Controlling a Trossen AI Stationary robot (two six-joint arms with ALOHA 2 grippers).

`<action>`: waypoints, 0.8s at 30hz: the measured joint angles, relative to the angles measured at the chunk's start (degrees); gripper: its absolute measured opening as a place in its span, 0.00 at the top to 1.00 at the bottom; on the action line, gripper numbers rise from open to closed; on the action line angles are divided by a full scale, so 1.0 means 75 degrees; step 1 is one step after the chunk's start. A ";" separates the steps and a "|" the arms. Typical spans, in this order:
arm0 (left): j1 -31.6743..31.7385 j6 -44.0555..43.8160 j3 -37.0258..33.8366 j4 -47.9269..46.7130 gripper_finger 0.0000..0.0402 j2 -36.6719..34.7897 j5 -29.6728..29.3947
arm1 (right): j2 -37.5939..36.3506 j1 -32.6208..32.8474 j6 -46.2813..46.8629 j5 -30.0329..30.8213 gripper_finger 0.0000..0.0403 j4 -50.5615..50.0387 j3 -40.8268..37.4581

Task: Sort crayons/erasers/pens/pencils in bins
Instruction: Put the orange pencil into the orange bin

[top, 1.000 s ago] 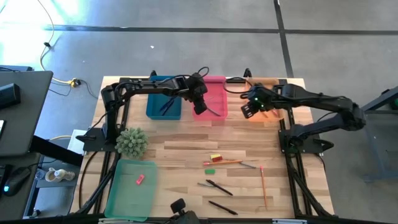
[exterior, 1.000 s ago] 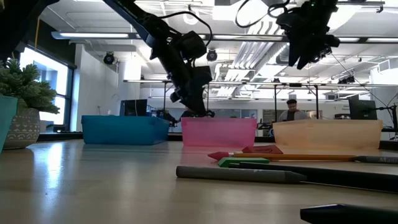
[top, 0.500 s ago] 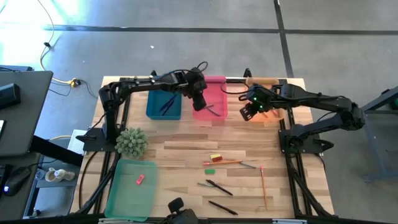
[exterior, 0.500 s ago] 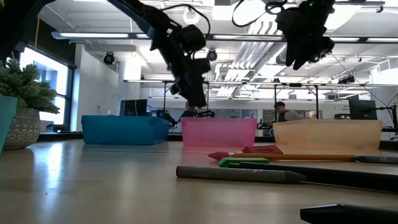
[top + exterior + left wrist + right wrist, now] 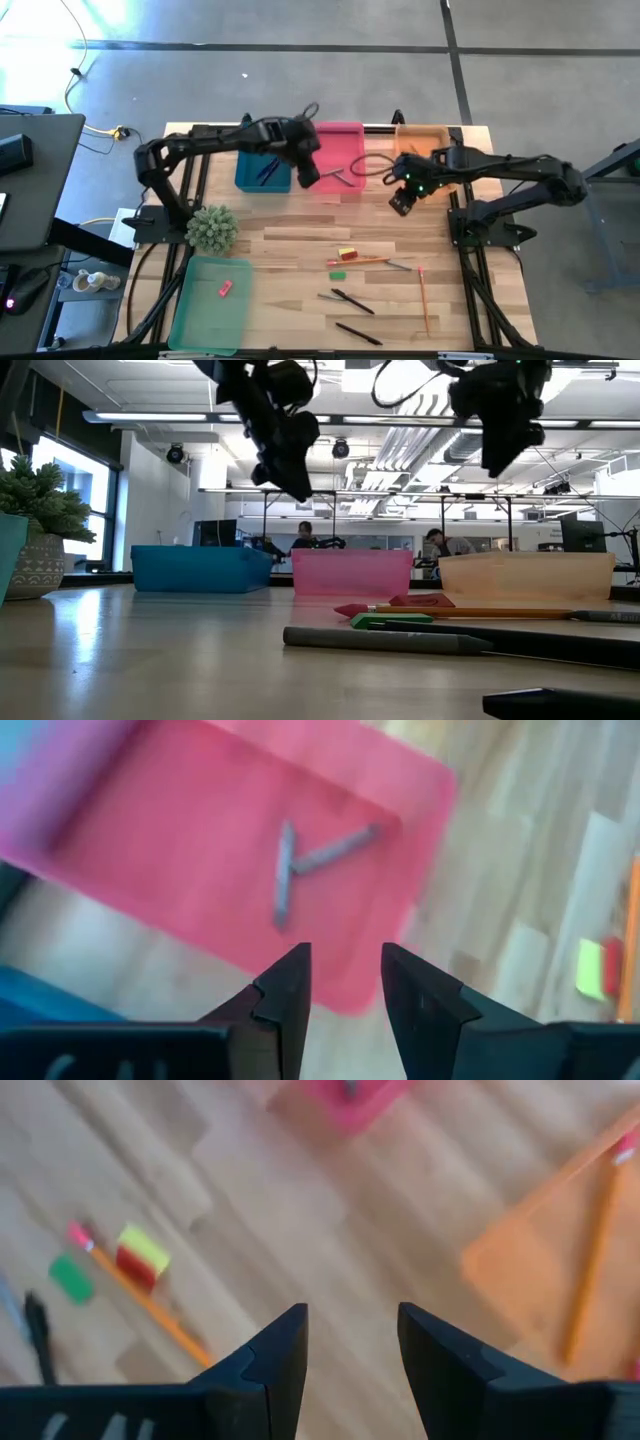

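Note:
My left gripper [image 5: 306, 176] hangs open above the left edge of the pink bin [image 5: 340, 140], nothing between its fingers [image 5: 345, 985]. Two grey crayons [image 5: 300, 865] lie flat on that bin's floor. My right gripper [image 5: 402, 200] is open over bare table in front of the orange bin [image 5: 425, 140], which holds a pencil [image 5: 588, 1260]. The blue bin [image 5: 262, 170] holds pens. On the table lie a yellow eraser [image 5: 346, 253], a green eraser [image 5: 337, 275], two pencils [image 5: 358, 261] [image 5: 423, 298], a grey crayon [image 5: 400, 265] and black pens [image 5: 352, 300].
The green bin [image 5: 200, 310] with a pink eraser [image 5: 224, 288] stands at the near left. A potted plant [image 5: 211, 229] stands just behind it. One of the black pens [image 5: 358, 333] lies near the front edge. People show in the room beyond the table.
My left gripper has risen out of the pink bin and drawn back toward the table's left and near side. My right gripper has moved from over the orange bin toward the near edge and turned about its own axis.

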 joint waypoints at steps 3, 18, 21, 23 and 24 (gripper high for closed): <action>-0.0388 -0.0473 -0.0598 -0.0038 0.75 -0.0286 -0.0239 | 0.0000 0.0428 0.0487 -0.0266 0.63 0.0019 -0.0298; -0.2311 -0.2153 -0.1473 -0.0225 0.78 -0.1134 -0.0675 | 0.0000 0.3460 0.5037 -0.0348 0.63 0.0084 -0.1186; -0.2748 -0.2394 -0.1470 -0.0193 0.78 -0.1226 -0.0691 | 0.0000 0.3984 0.5941 -0.0324 0.63 0.0195 -0.1371; -0.3020 -0.2533 -0.1470 -0.0198 0.78 -0.1228 -0.0734 | 0.0000 0.4306 0.6502 -0.0244 0.63 0.0292 -0.1530; -0.3150 -0.2616 -0.1470 -0.0201 0.78 -0.1228 -0.0800 | 0.0000 0.4456 0.6757 -0.0202 0.63 0.0328 -0.1608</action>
